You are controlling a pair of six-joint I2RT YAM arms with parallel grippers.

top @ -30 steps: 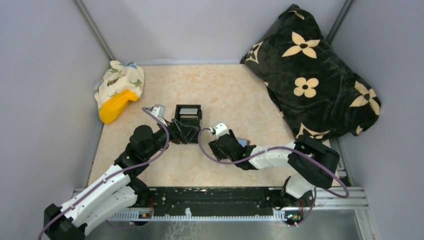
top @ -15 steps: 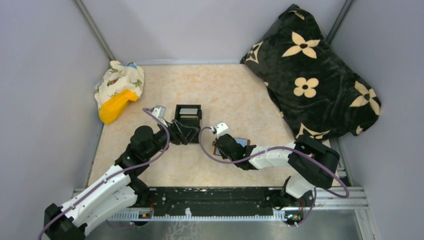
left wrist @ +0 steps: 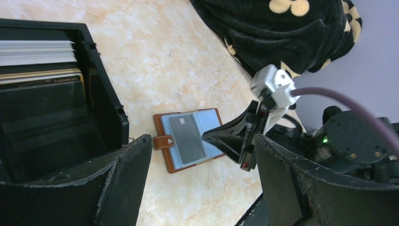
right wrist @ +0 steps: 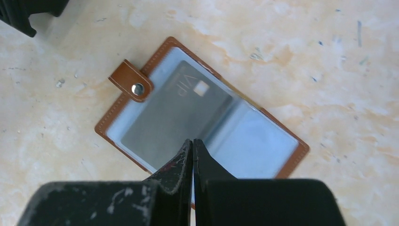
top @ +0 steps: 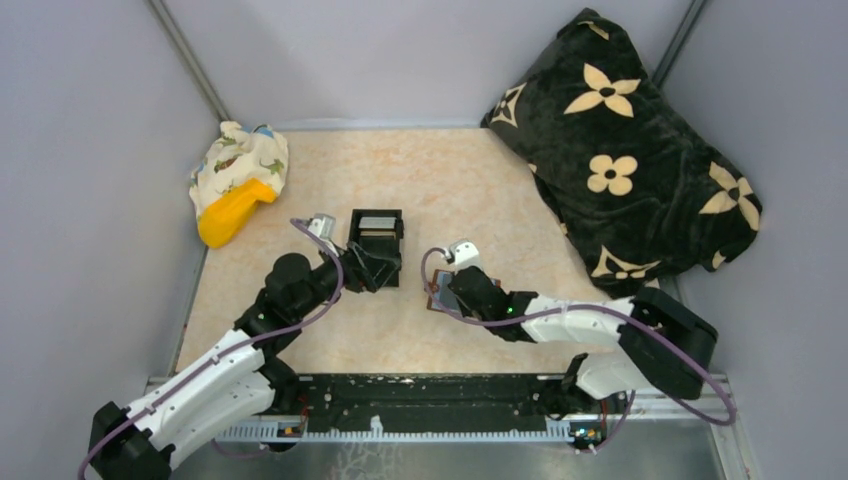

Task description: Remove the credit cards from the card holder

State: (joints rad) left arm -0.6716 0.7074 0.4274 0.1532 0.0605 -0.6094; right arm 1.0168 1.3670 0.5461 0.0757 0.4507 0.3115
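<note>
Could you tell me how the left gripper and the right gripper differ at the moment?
The left gripper is open; the right gripper is shut. The left gripper sits by the black card box, the right gripper over the open card holder. Both are black.

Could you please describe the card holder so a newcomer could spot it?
On the beige tabletop, look right of the black card box, under the right gripper's shut tips. The card holder lies open, the only brown-rimmed thing, with blue-grey sleeves and a snap tab.
</note>
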